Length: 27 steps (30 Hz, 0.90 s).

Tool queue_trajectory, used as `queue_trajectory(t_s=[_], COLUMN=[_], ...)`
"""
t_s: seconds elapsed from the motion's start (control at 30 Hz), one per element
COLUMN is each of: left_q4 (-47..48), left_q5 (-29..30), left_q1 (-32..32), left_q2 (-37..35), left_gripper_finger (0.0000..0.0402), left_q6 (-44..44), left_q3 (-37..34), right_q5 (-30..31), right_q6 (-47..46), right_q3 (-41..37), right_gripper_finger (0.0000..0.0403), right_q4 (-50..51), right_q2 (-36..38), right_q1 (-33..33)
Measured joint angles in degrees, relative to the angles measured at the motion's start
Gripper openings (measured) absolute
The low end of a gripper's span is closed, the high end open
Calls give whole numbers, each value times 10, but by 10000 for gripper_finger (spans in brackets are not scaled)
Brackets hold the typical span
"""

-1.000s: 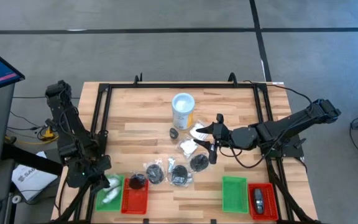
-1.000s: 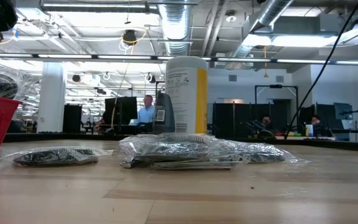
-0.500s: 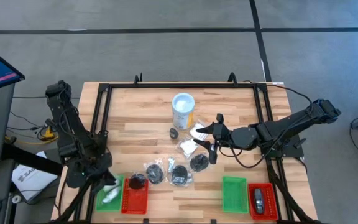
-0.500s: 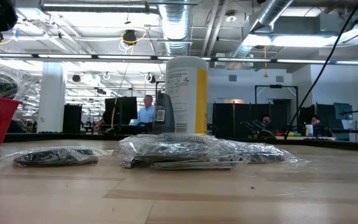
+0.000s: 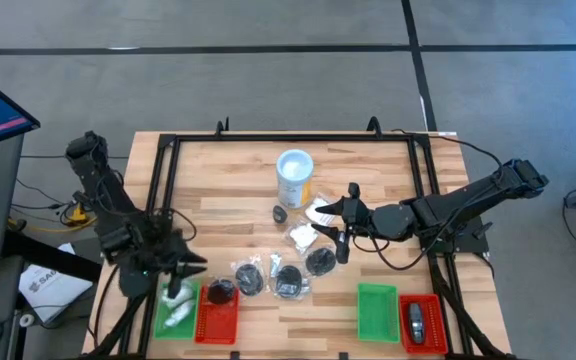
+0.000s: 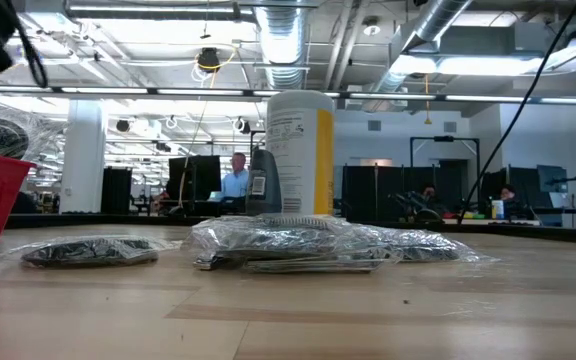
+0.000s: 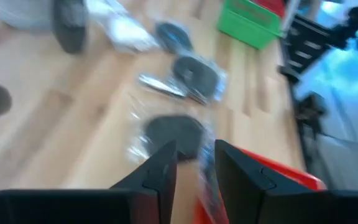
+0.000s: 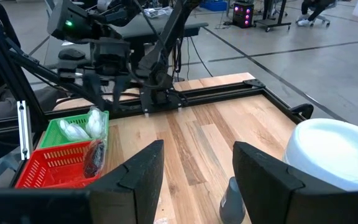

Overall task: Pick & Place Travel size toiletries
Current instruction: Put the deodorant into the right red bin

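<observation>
Travel-size packets lie mid-table: black round ones [image 5: 289, 282] [image 7: 173, 130], white ones [image 5: 301, 236], and a dark grey piece [image 5: 280, 213]. In the low view they show as a flat clear-wrapped heap [image 6: 288, 245]. White packets [image 5: 176, 305] [image 8: 79, 127] lie in the left green tray and a black one [image 5: 220, 292] in the left red tray. A dark grey oblong [image 5: 415, 320] lies in the right red tray. My left gripper [image 5: 183, 262] [image 7: 194, 168] is open, above the left green tray's far edge. My right gripper [image 5: 345, 224] is partly open beside the white packets.
A white tub with a yellow label [image 5: 294, 176] [image 6: 300, 150] stands upright toward the far side of the packets. Another green tray [image 5: 376, 310] and red tray [image 5: 430, 335] sit at the near right. A black frame rail [image 5: 293, 137] runs around the table.
My left arm has swung from over the left green tray toward the table's centre, and its gripper now points at the black packets. The right arm and the packets on the table have kept still.
</observation>
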<state>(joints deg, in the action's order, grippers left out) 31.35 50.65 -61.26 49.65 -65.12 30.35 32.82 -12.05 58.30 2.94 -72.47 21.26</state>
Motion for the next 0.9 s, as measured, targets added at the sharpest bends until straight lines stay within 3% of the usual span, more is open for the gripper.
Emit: queue_trajectory(t_s=[0.5, 0.67, 0.9], left_q4=[-34, -103, -236], left_q5=[4, -8, -39], left_q1=[221, 278, 351], left_q2=[1, 29, 127], left_gripper_finger=[102, 102, 102], left_q6=[152, 220, 304], left_q3=[0, 0, 0], right_q5=[0, 0, 0], right_q6=[0, 0, 0], right_q3=[0, 0, 0], right_gripper_finger=[182, 182, 182], right_q4=[0, 0, 0], right_q2=[0, 0, 0], right_q1=[0, 0, 0])
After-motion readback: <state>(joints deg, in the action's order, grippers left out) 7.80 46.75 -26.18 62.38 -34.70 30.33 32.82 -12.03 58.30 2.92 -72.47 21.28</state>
